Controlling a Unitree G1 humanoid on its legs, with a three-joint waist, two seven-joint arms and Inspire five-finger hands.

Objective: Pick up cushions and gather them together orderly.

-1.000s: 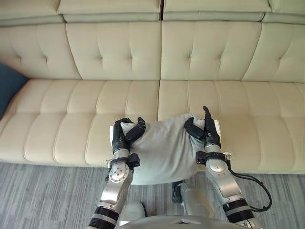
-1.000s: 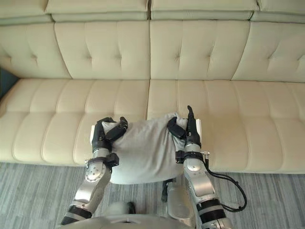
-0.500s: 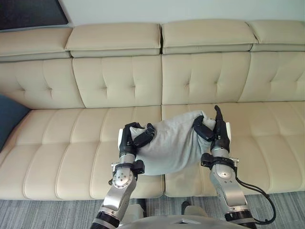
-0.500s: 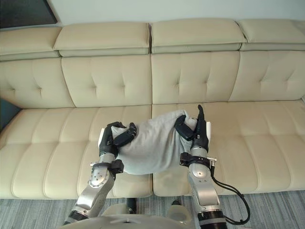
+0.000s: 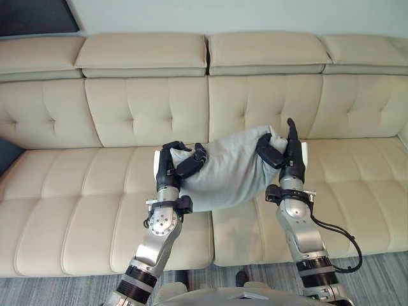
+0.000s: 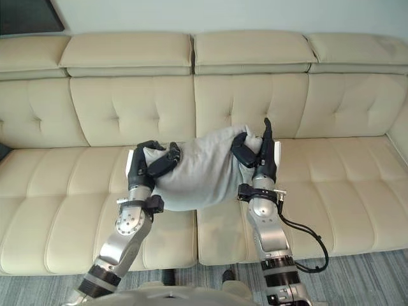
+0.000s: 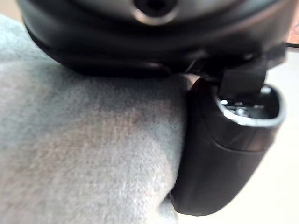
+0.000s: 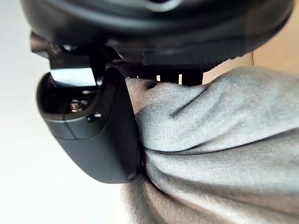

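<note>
Head views: a grey cushion (image 5: 226,172) is being held between both hands in front of a cream sofa (image 5: 95,191), over the seam where the two middle seat sections are meeting. The left hand (image 5: 178,167) is grasping the cushion's upper left corner, with its fingers (image 5: 191,164) curling over the top edge onto the fabric. The right hand (image 6: 258,156) is grasping the upper right corner, its thumb curling onto the cloth while one finger is pointing straight up beside the corner. The cushion is hanging tilted, its right end sitting higher than its left, and its body is sagging toward the near side of the seat; whether the lower edge is touching the seat cannot be told. A dark blue cushion (image 5: 6,156) is lying at the far left end of the sofa, well apart from the grey one. Grey flooring (image 5: 382,274) is running along the sofa's near edge.

Left wrist view: the thumb (image 7: 224,158) is pressing against smooth grey fabric.

Right wrist view: the thumb (image 8: 93,135) is pinching into deeply creased grey fabric.
</note>
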